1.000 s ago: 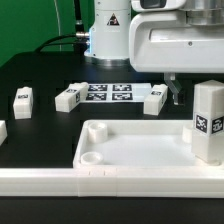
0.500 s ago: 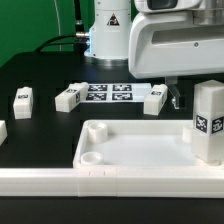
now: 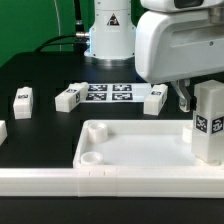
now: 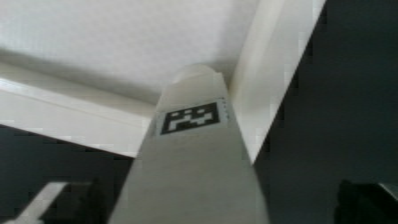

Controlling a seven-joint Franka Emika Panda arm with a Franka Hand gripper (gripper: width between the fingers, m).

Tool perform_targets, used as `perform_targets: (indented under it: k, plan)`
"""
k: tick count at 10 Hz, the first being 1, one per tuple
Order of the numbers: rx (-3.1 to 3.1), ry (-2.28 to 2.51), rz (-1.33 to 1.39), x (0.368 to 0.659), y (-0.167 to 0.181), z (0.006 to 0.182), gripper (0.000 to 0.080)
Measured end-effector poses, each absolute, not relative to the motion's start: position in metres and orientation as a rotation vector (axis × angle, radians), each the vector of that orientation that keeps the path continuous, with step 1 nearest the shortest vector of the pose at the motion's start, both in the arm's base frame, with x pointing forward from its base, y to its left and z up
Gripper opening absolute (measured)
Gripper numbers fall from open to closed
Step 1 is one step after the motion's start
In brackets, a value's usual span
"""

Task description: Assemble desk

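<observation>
One white tagged post leg [image 3: 208, 120] stands upright in a corner of the white rimmed plastic desk top [image 3: 130, 150]. The gripper [image 4: 210, 198] sits either side of it with jaws apart, unclamped. Four similar legs [image 3: 68, 97] lie loose on the black surface [image 3: 40, 75], apparently still to fit.

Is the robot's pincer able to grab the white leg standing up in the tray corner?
Probably yes. The pincer is open and close to the upright leg, and the wrist view shows nothing between them.

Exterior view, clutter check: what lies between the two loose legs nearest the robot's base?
The marker board lies flat between them; the exterior view shows it.
</observation>
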State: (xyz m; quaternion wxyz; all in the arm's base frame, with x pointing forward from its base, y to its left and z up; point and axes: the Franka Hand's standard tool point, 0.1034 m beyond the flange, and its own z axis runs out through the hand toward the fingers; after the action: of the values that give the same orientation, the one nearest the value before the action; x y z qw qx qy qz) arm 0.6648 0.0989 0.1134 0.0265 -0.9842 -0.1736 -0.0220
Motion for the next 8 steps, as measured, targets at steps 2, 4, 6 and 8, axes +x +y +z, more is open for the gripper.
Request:
perform_targets:
  k: [2,4,6,8]
  plan:
    - [-3.035,-0.576,-0.072,0.6656,0.0980,0.1143,0.0533]
    - [-3.035,-0.574,-0.069,0.6653,0.0978,0.1133,0.0389]
    - [-3.035,-0.574,-0.069,0.6653,0.0977,0.1133,0.0288]
    - [-3.041,-0.520,-0.069,0.6653,0.0971,0.1132,0.0288]
